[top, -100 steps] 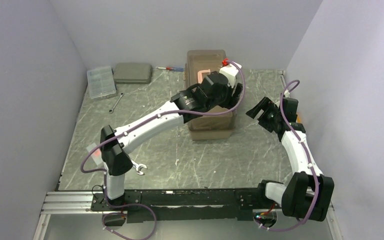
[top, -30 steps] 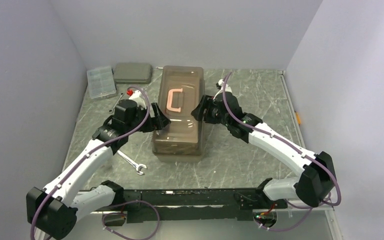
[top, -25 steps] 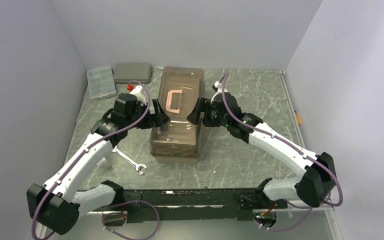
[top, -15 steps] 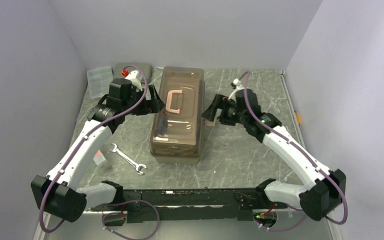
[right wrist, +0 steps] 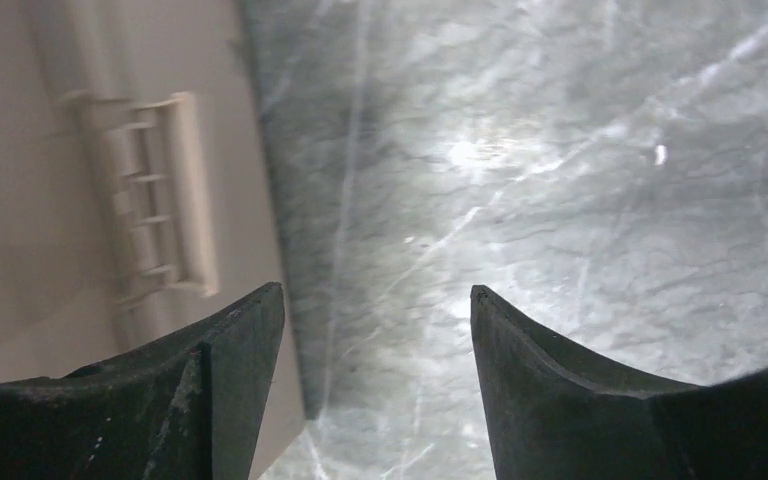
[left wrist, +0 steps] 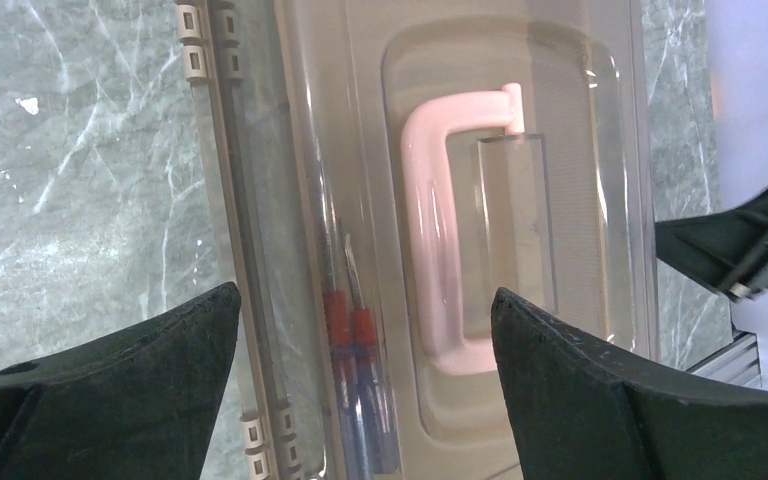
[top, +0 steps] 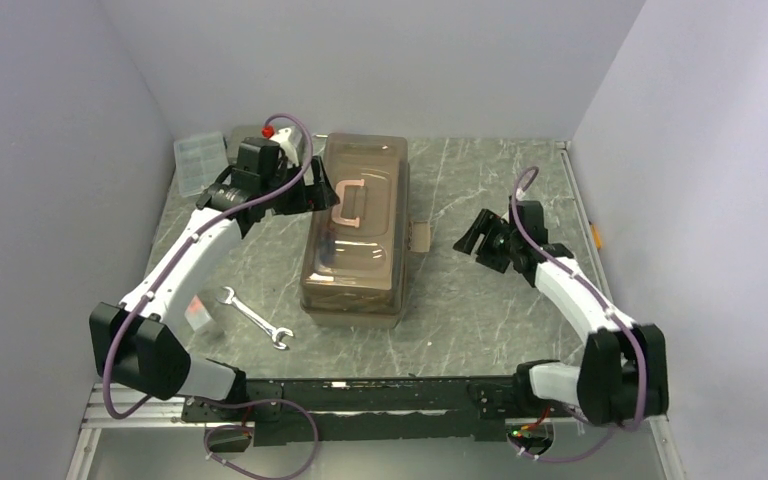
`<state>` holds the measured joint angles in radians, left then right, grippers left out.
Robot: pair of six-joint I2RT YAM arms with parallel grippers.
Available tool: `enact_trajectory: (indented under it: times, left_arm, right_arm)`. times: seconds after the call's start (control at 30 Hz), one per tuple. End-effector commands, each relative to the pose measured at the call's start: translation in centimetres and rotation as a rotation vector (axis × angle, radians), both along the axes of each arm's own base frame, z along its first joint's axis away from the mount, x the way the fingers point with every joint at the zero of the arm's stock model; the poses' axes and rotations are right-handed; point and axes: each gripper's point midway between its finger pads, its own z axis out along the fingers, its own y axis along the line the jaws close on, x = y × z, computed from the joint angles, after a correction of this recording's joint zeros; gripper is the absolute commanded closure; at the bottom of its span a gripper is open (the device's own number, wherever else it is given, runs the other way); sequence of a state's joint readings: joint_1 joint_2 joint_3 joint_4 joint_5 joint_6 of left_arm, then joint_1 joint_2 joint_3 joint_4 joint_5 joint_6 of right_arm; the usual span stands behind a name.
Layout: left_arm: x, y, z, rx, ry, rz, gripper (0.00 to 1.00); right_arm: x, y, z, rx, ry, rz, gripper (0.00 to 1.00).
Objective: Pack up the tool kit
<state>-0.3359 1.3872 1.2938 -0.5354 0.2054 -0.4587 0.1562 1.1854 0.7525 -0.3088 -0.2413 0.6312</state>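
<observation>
As viewed from above, noted toolbox (top: pixel 355 265) at table (top: pixel 480 310) centre, lid (left wrist: pixel 580 150) shut, screwdrivers (left wrist: pixel 355 370) inside. Found left gripper (top: pixel 310 195) agape over lid by handle (left wrist: pixel 430 230); right gripper (top: pixel 470 232) agape, clear of latch (right wrist: pixel 160 190).

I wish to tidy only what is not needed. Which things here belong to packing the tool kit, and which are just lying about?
For the job: toolbox, its pink handle, screwdrivers inside.
Lying about: wrench, clear organiser box.
</observation>
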Motion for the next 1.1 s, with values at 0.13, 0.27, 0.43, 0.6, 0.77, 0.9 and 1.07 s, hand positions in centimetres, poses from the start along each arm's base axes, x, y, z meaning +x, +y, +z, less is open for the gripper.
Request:
enact_trajectory:
  times: [0.13, 0.27, 0.43, 0.6, 0.77, 0.9, 1.07]
  left_arm:
    - [1.5, -0.5, 2.6, 0.0, -0.083, -0.036, 0.04]
    - [2.1, -0.7, 1.4, 0.014, -0.061, -0.037, 0.04]
    - [2.8, -1.0, 0.2, 0.017, -0.036, -0.042, 0.05]
    - [2.9, -1.1, -0.4, 0.018, -0.026, -0.044, 0.06]
    - [3.0, -1.2, -0.7, 0.014, -0.022, -0.043, 0.06]
    - [2.9, -1.3, -0.7, 0.009, -0.021, -0.045, 0.06]
    - [2.8, -1.2, -0.5, 0.011, -0.022, -0.049, 0.07]
  right_arm:
    - [4.0, 1.8, -5.3, 0.043, 0.032, 0.05, 0.38]
    - [5.3, 4.3, -6.4, 0.045, 0.045, 0.094, 0.41]
    - [6.2, 7.5, -4.6, 0.174, -0.014, 0.172, 0.43]
    - [6.3, 9.2, 0.0, 0.197, -0.129, 0.244, 0.44]
    - [5.4, 10.6, 3.9, 0.237, -0.226, 0.302, 0.43]
    - [5.4, 11.0, 3.6, 0.228, -0.227, 0.32, 0.43]
    - [5.3, 11.4, 2.9, 0.25, -0.198, 0.331, 0.42]
